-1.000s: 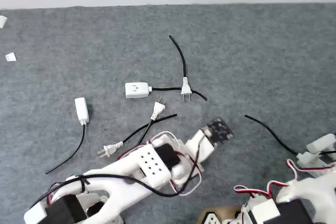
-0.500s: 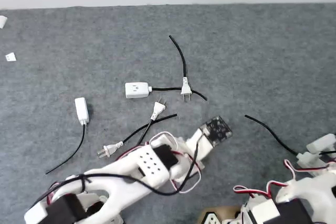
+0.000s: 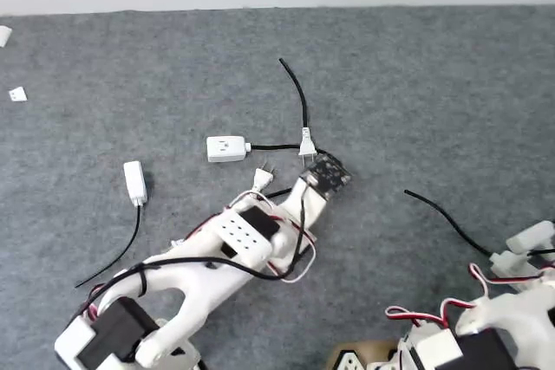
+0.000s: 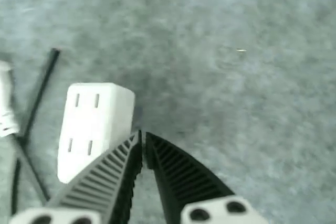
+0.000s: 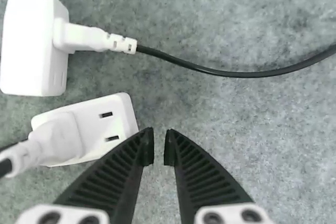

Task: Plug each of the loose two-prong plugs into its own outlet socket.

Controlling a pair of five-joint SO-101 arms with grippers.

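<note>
A white outlet socket [image 3: 227,148] lies mid-table, its black cord running under a loose white two-prong plug [image 3: 306,146]. Another loose plug [image 3: 260,181] lies just below it, beside my left arm [image 3: 243,244], whose wrist end is close to both plugs. In the left wrist view my left gripper [image 4: 143,139] is shut and empty over the carpet, right beside a white socket block [image 4: 94,124] with free slots. My right gripper [image 5: 157,141] is slightly open and empty, next to a white socket [image 5: 100,121] with free slots. A second socket [image 5: 31,40] there has a plug [image 5: 86,38] in it.
A third white socket [image 3: 133,181] with a black cord lies at the left. White sockets [image 3: 529,240] and a black cord [image 3: 438,210] lie by the right arm. Small white bits [image 3: 17,94] sit at the far left edge. Grey carpet [image 3: 434,84] covers the table.
My left arm has swung up and to the left, from the open carpet toward the two plugs near the middle socket. The right arm has stayed still.
</note>
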